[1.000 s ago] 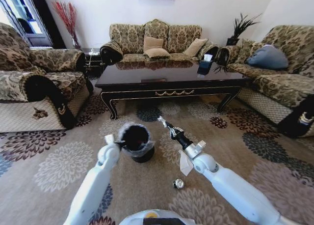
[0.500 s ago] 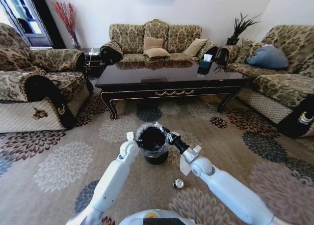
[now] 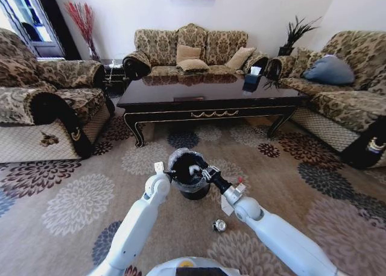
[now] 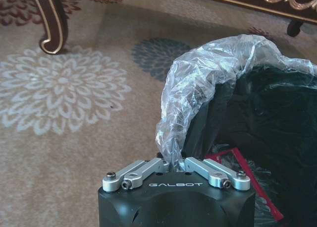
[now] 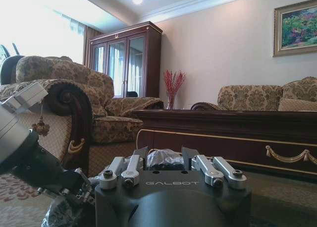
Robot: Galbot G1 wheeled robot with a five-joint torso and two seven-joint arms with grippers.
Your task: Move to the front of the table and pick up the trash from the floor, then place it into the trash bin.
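The trash bin stands on the flowered carpet, in front of the table, which lies toward twelve o'clock. The left gripper, at the bin's nine o'clock, is closed on the bin's crinkled plastic liner. The right gripper hangs over the bin's mouth from four o'clock, opening, having let go of a white piece of trash. A small silvery can lies on the carpet at the bin's five o'clock.

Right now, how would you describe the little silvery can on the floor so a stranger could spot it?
Start at the table, then come forward over the flowered carpet to the trash bin. The can lies just nearer than the bin, beside a white paper piece: small, round and shiny.
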